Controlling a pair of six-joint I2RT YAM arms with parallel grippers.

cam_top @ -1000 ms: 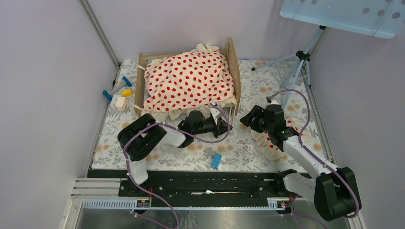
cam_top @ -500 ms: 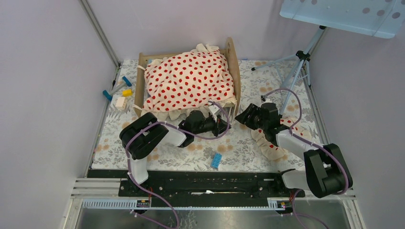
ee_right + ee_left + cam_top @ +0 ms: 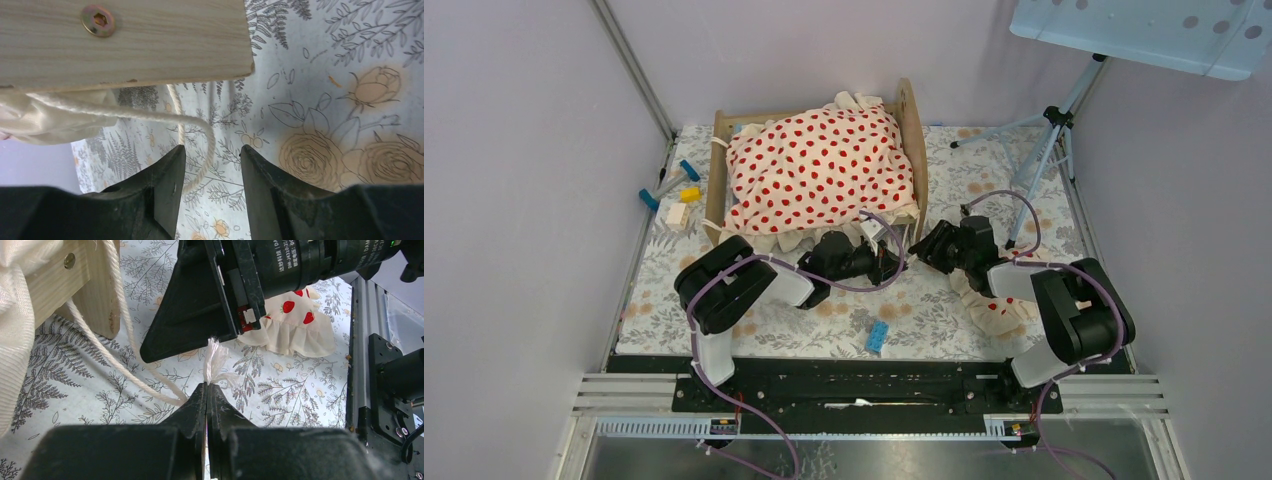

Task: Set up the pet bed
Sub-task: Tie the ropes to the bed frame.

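A red-dotted blanket (image 3: 819, 170) lies heaped toward the back of the flowered mat (image 3: 934, 318), a ruffled pillow (image 3: 996, 308) and a blue brick (image 3: 878, 336) nearer, a tripod (image 3: 1046, 140) at right.

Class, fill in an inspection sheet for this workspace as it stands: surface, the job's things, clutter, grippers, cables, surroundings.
Surface: floral mat, lying flat.
Job's things: pet bed at the far side, with a red-dotted blanket heaped over it; dotted pillow on the mat, off the bed.
Clutter: blue brick near the front; small coloured blocks left of the bed.
Grippers: left gripper shut on the end of a white cord; right gripper open, facing a loop of cord below the bed's wooden board.
Cables: purple cables looped near both grippers.
Surroundings: lilac walls; tripod; pale-blue perforated panel.
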